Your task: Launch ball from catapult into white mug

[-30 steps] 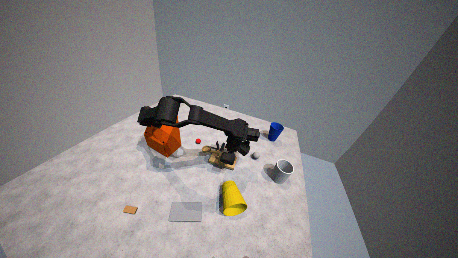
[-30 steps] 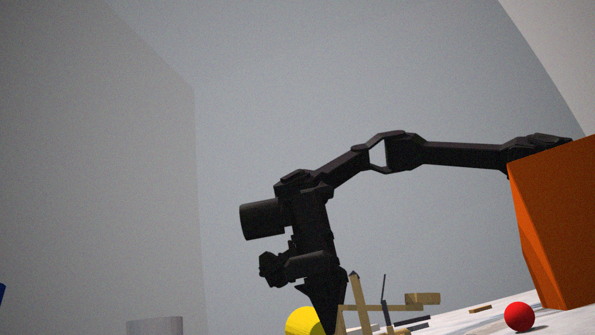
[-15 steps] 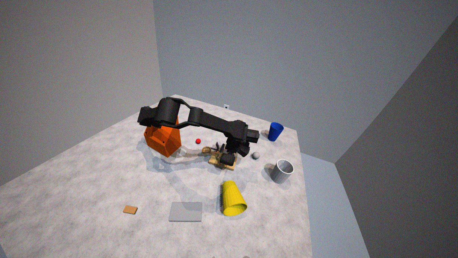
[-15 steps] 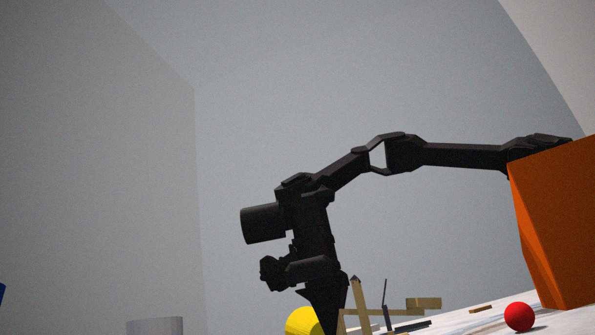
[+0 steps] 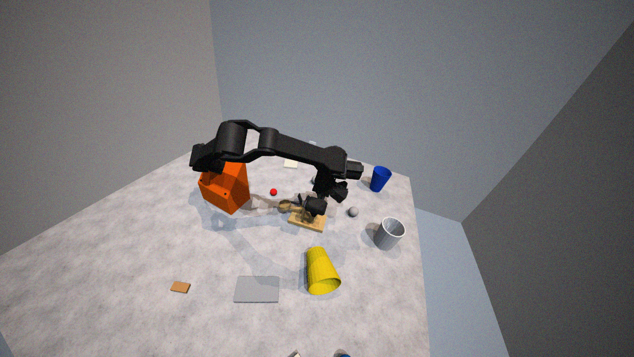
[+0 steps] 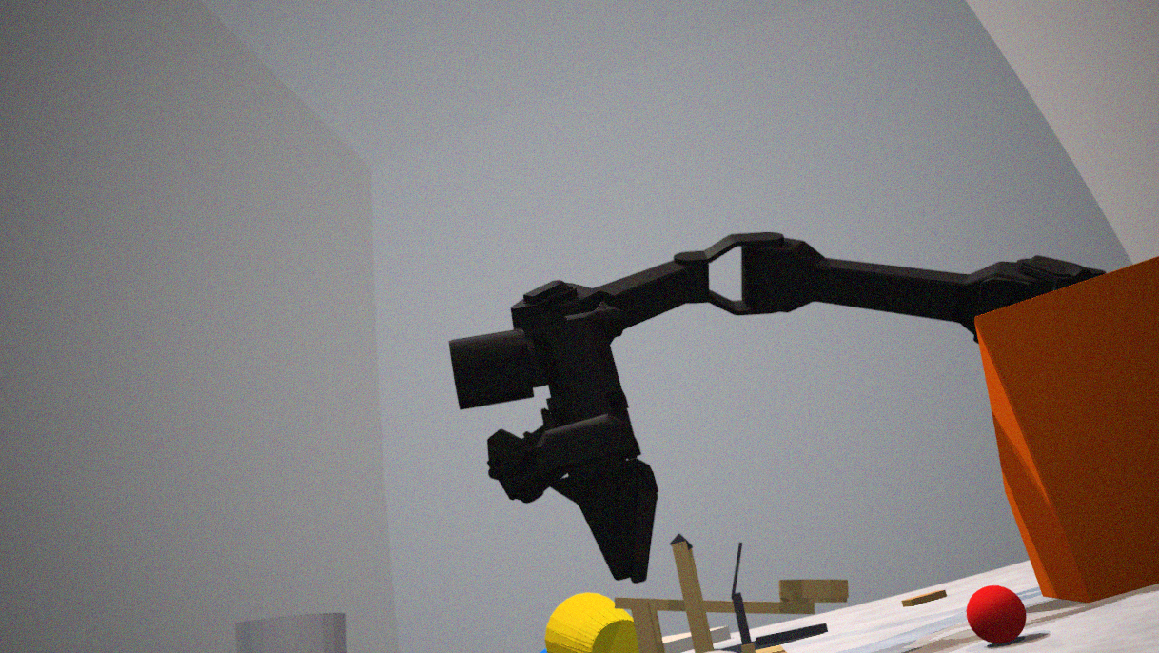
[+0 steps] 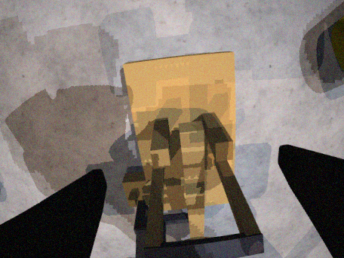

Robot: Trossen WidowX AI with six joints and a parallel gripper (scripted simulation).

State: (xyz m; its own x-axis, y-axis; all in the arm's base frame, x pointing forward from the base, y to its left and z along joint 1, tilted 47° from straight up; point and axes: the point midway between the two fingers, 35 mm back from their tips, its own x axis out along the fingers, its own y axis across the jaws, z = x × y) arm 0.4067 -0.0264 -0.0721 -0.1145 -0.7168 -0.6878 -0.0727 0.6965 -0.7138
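Observation:
The wooden catapult (image 5: 306,221) (image 6: 692,596) (image 7: 181,73) stands flat on the table. Its throwing arm lies about level, its cup (image 5: 284,205) (image 6: 813,590) toward the orange base; no ball shows in it. The red ball (image 5: 273,191) (image 6: 995,614) lies on the table between the base and the catapult. The white mug (image 5: 389,233) (image 6: 290,634) stands upright near the table's edge, beyond the catapult. My gripper (image 6: 632,577) (image 7: 192,167) is open and empty, its fingers spread wide to either side of the catapult's frame and above it. In the top view my fingertips are hidden.
A yellow cup (image 5: 320,270) (image 6: 587,623) lies on its side near the catapult. A blue cup (image 5: 380,179) stands at the far right. A grey ball (image 5: 353,211) lies between catapult and mug. A grey plate (image 5: 256,289), an orange-brown tile (image 5: 180,287) and a cream block (image 5: 290,164) lie farther off.

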